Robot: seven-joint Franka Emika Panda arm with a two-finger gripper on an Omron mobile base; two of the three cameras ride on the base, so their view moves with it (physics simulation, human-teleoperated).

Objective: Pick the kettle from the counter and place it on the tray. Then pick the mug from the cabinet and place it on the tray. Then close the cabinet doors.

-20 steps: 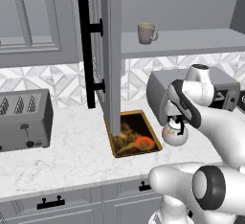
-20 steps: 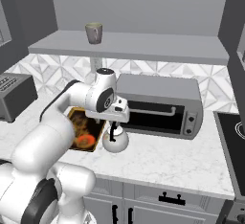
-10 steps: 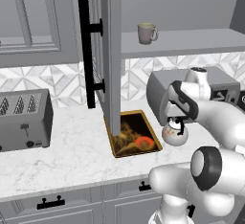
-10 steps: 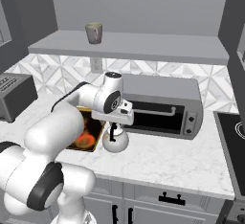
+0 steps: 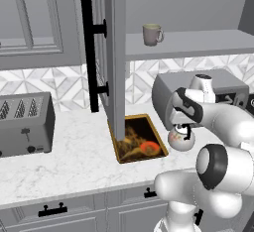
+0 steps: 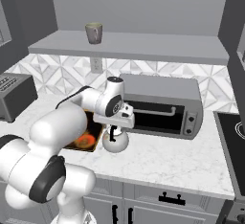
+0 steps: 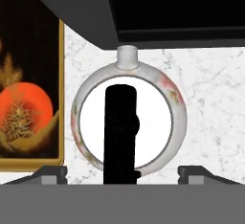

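gripper (image 7: 122, 171) right over kettle (image 7: 128, 117), jaws spread wide, tips either side of black upright handle, nothing gripped yet. kettle sits on bench (image 5: 74, 161) straight below. tray (image 5: 139, 138) just beside kettle, not touching. toaster oven (image 6: 162, 104) right behind. further up, mug (image 5: 152, 34) on cabinet (image 5: 198, 42) shelf, cabinet doors (image 5: 111, 52) open. no readable writing anywhere.

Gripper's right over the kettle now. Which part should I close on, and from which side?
Take the kettle by its upright black handle, coming straight down from above. The handle rises over the lid and runs as a narrow bar centred between the fingers, while the round white body looks too wide and smooth. The toaster oven stands close behind, so a side approach seems cramped.
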